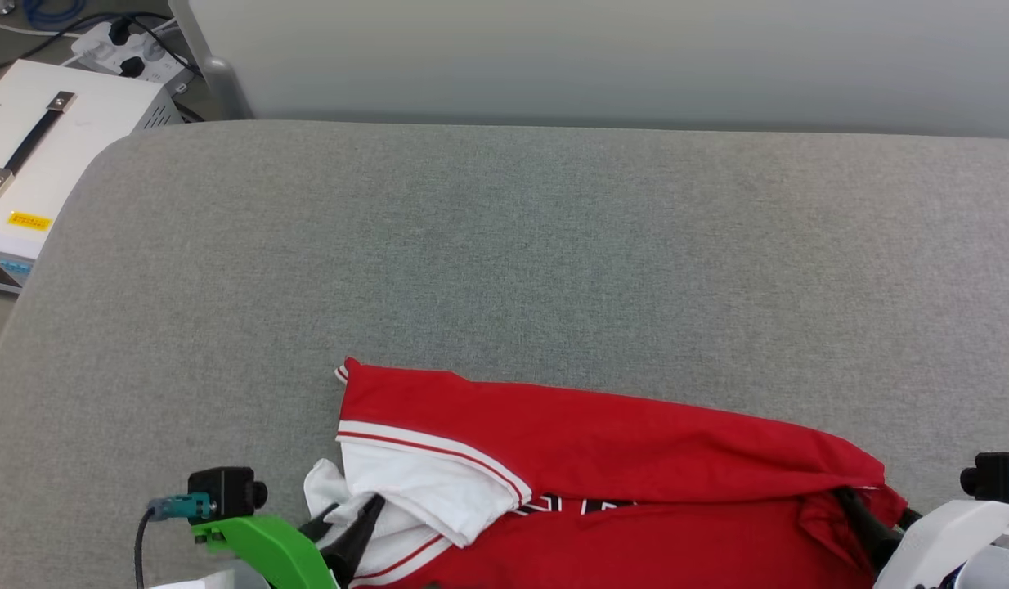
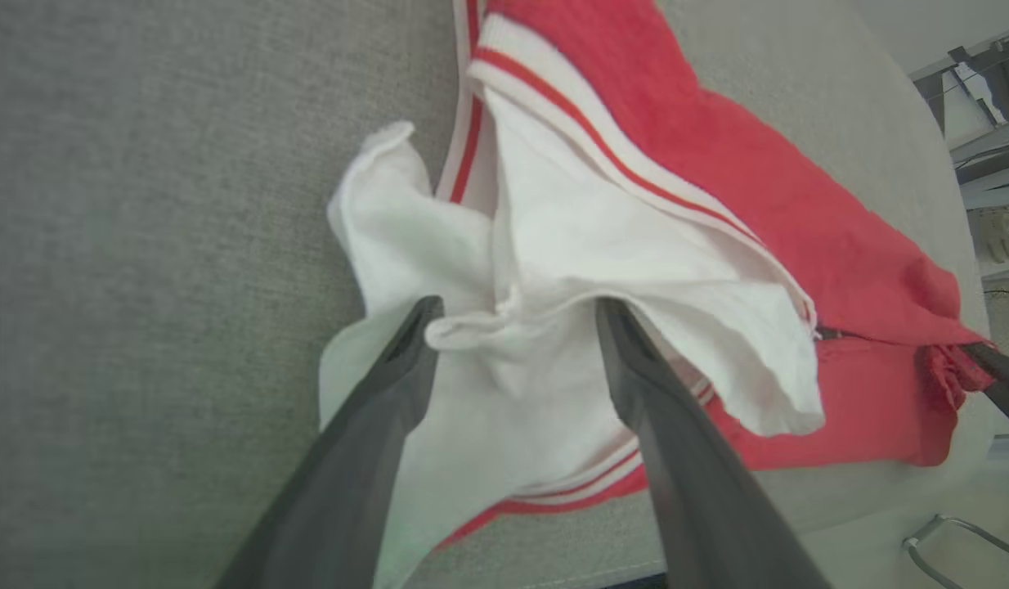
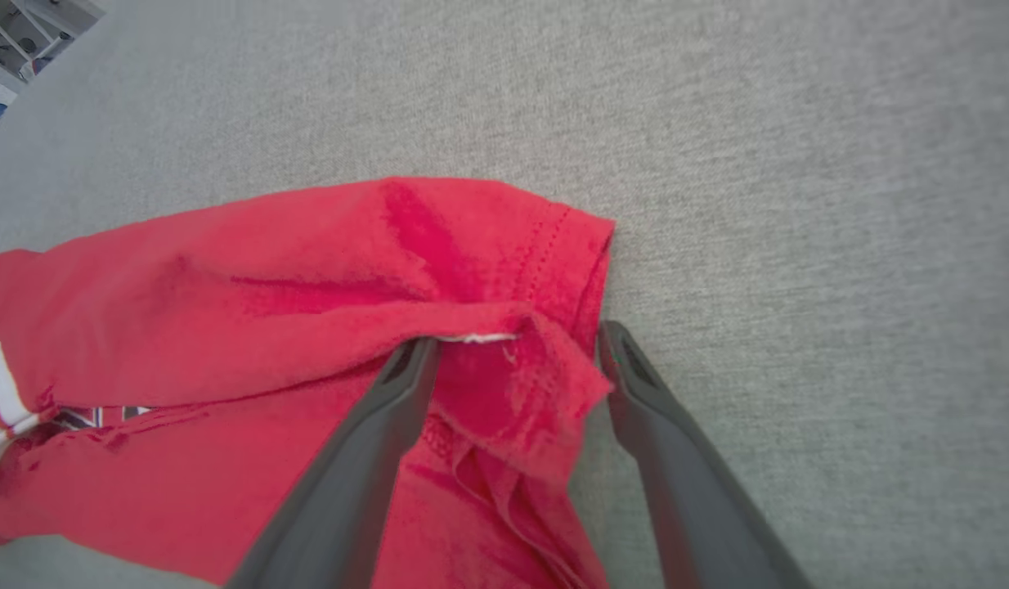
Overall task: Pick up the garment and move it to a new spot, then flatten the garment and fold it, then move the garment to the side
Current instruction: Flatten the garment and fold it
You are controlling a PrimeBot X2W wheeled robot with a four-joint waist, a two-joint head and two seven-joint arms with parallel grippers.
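Observation:
The garment (image 1: 603,442), a red jersey with a white striped-trim sleeve, lies loosely folded over at the near edge of the grey surface. A strip of black lettering shows under the fold. My left gripper (image 1: 353,519) stands open at the garment's left end. In the left wrist view its fingers (image 2: 517,309) straddle the crumpled white sleeve (image 2: 553,270). My right gripper (image 1: 876,511) is open at the right end. In the right wrist view its fingers (image 3: 517,337) stand either side of a loose red hem corner (image 3: 545,384).
The grey padded surface (image 1: 504,245) stretches far beyond the garment. A white box with a black handle (image 1: 38,139) and a power strip (image 1: 128,49) sit off its left corner. A pale panel (image 1: 603,57) runs along the back edge.

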